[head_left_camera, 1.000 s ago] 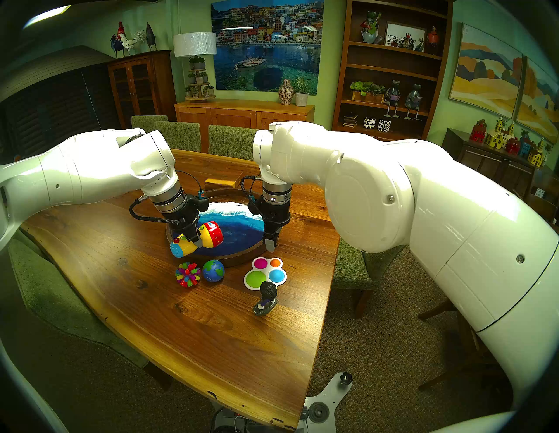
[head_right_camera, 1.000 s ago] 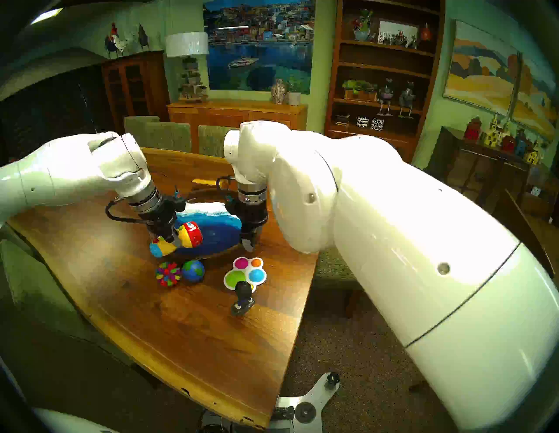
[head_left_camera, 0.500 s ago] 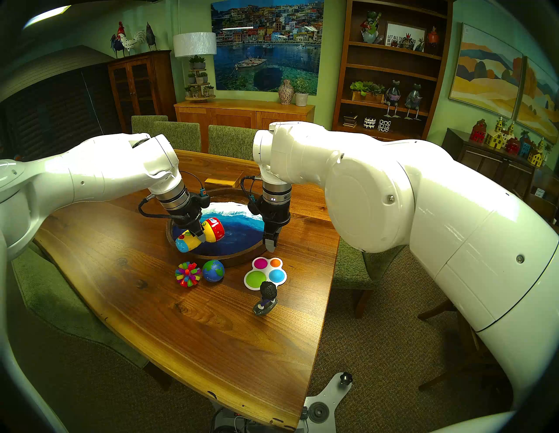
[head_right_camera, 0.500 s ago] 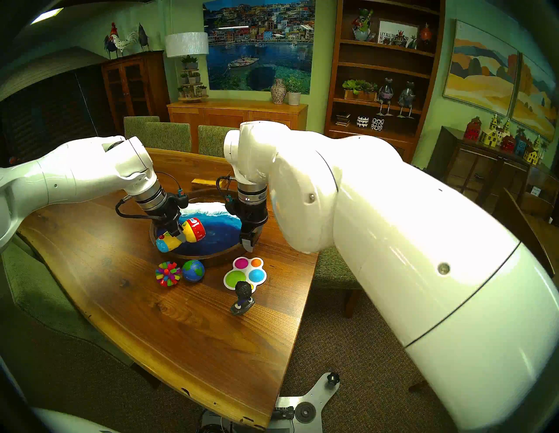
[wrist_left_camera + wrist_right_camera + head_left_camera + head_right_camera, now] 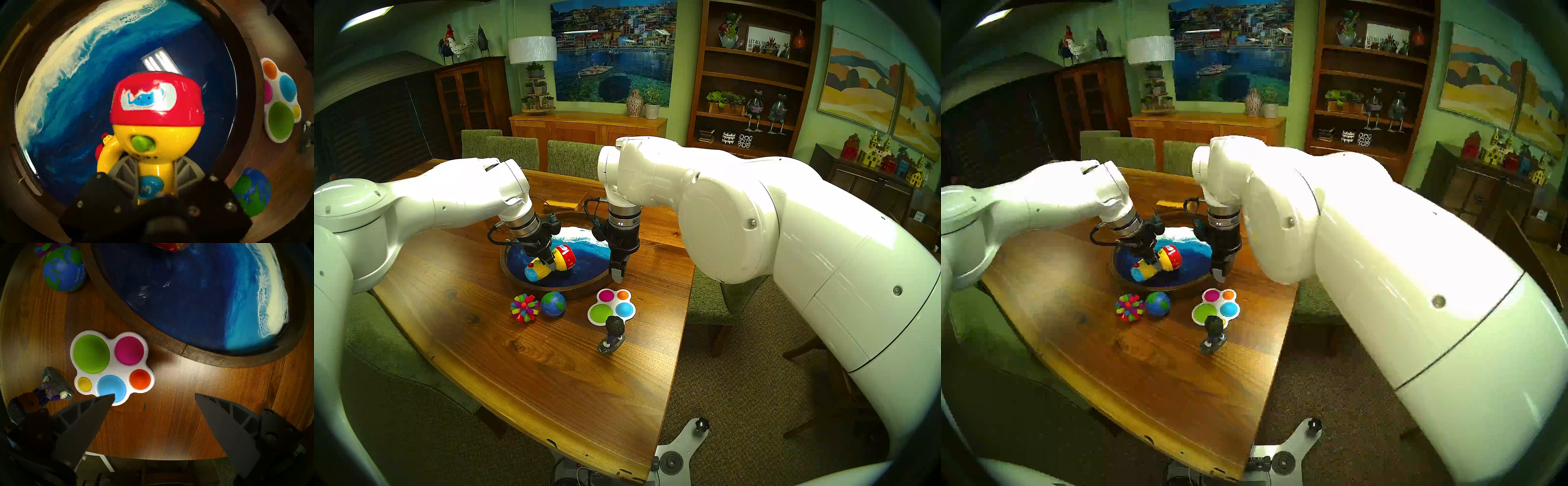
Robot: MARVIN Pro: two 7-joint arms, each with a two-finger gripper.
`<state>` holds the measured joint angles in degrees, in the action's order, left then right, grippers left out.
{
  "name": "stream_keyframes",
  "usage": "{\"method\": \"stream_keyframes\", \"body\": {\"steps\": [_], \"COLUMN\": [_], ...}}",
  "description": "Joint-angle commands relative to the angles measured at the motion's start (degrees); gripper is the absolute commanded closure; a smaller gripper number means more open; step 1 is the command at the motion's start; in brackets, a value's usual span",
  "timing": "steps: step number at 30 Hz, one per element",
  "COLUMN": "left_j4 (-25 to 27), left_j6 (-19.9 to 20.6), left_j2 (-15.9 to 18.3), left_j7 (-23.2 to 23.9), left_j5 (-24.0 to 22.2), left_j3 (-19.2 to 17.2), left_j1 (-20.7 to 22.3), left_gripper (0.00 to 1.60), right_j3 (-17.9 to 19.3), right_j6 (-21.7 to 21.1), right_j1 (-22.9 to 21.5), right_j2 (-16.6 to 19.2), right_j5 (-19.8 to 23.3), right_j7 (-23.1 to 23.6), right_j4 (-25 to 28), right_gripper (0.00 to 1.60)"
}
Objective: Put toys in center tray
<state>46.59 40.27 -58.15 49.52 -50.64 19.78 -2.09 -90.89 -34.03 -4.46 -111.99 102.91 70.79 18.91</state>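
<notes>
- Wooden desk (image 5: pixel 531 373), grain-patterned, carpet below; green chairs and a bookcase behind.
- Figurine (image 5: pixel 612 334), dark-haired, upright near the desk's front; popper (image 5: pixel 611 307) just behind it.
- Spiky ball (image 5: pixel 525 307) and globe ball (image 5: pixel 553 304) side by side; print on the globe too blurred to read.
- Right tool (image 5: pixel 153 395): fingers spread apart, holding nothing, hanging beside the popper.
- Left tool (image 5: pixel 548 265): clamped on the flashlight (image 5: pixel 551 266), which sits low over the tray (image 5: pixel 585 286); blue whale sticker on its red head.
- Framed sign on the bookcase, "LET ALL TH…" legible.
</notes>
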Motion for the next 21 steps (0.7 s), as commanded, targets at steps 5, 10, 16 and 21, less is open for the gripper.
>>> {"method": "stream_keyframes", "body": {"steps": [5,10,16,21], "left_j4": [-9.96,-12.38,-11.66,-9.67], "left_j6": [-6.14,-7.73,-8.64,-8.81], "left_j2": [-5.82,-6.67,-5.75,-4.12], "left_j7": [7.71,10.34,13.13,14.88], "left_j5": [2.72,3.65,4.27,4.79], "left_j3": [1.86,2.73,3.13,2.78], "left_j1": [1.10,1.05,2.49,4.77], "left_gripper": [0.64,0.74,0.00,0.00], "right_j3": [0.12,0.13,0.13,0.12], "right_j6": [0.08,0.09,0.08,0.07], "right_j1": [-1.90,-1.91,-1.90,-1.86], "right_j2": [-0.01,0.00,-0.01,-0.01], "right_j5": [0.10,0.09,0.09,0.08], "right_j7": [0.10,0.11,0.10,0.06], "right_j4": [-1.08,-1.08,-1.08,-1.08], "right_gripper": [0.00,0.00,0.00,0.00]}}
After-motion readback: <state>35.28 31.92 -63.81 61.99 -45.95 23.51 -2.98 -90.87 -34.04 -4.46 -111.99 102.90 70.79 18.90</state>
